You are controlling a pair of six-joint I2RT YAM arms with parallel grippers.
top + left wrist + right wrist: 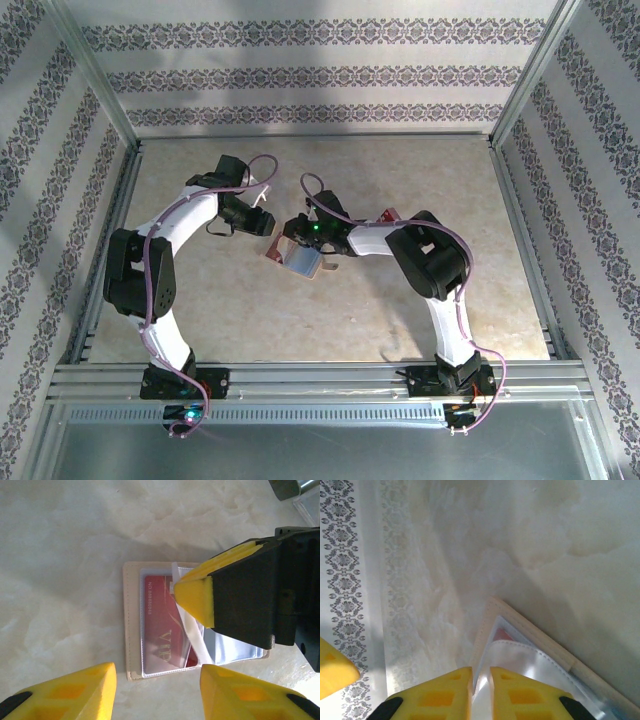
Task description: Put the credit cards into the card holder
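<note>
The tan card holder (297,260) lies open on the marble table, its stitched edge (132,630) toward my left gripper. One red credit card (161,625) marked VIP sits inside a clear sleeve, and a corner of it (504,634) peeks out under the plastic. My right gripper (177,587) (481,680) is opening at the edge of a clear sleeve (540,665), its fingers slightly apart. Just short of the holder's near edge, my left gripper (157,692) hovers open with nothing between its fingers. A second reddish card (388,214) lies beside the right arm.
Patterned walls (300,70) and metal rails (300,375) enclose the table on every side. Bare marble (300,320) stretches between the holder and the arm bases. Both wrists crowd together over the holder at the table's middle.
</note>
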